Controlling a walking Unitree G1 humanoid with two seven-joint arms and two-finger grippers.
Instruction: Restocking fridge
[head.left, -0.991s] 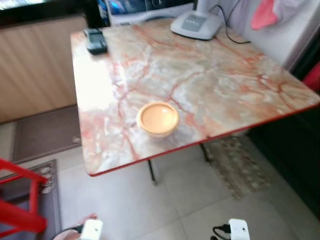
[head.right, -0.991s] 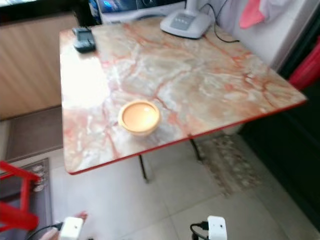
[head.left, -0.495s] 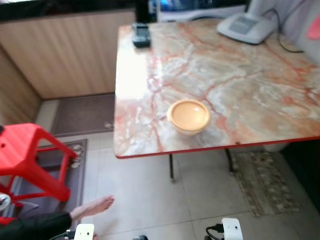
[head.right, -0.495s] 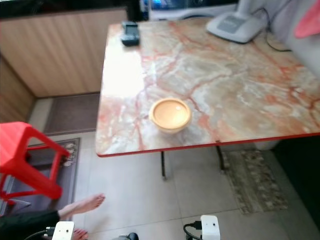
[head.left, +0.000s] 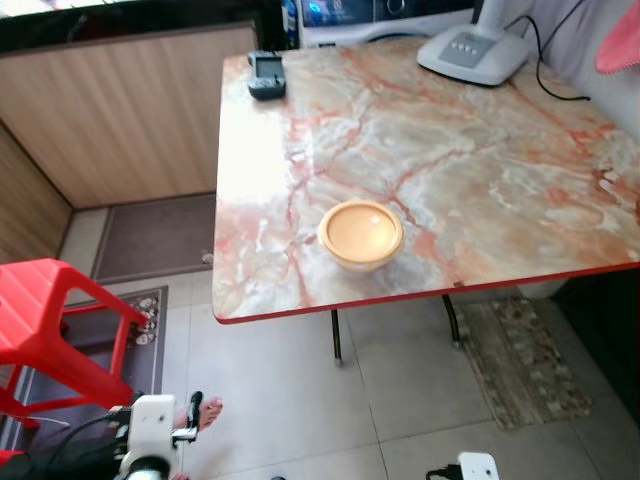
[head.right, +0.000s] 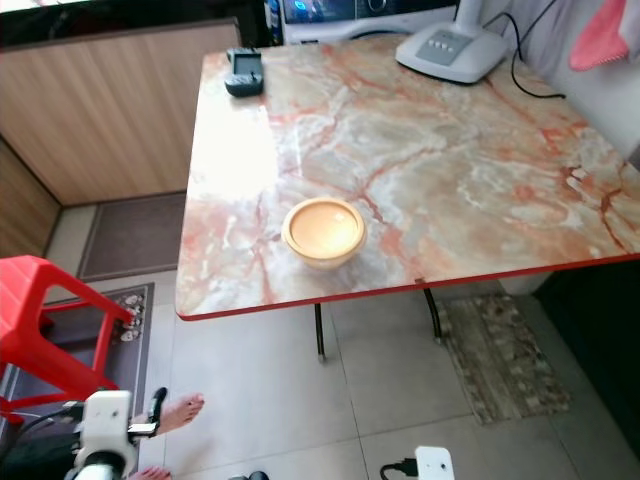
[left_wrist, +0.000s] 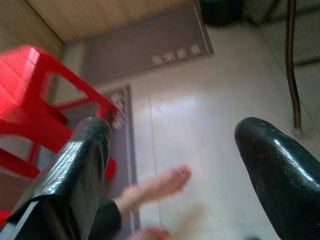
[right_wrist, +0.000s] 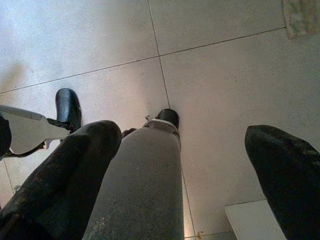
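Floor tiles run along the near side of the scene; at far left stands a red plastic stool (head.left: 50, 310), and just beside it a person's bare foot (head.right: 180, 410) rests on the tiles. The left gripper (left_wrist: 175, 165) hangs low over that foot with its two black fingers spread wide and nothing between them. Next comes the marble-patterned table (head.left: 480, 190) with a red rim. A small dark device (head.left: 266, 75) lies at its far left corner. The task's thing, a round pale yellow bowl (head.left: 361, 234), sits upright near the front edge, toward the left. It looks rigid, smooth, light and likely breakable, so pinching the rim seems the best hold. A white appliance base (head.left: 472, 52) stands at the far edge. The right gripper (right_wrist: 182, 165) hangs idle over the floor, fingers spread, empty.
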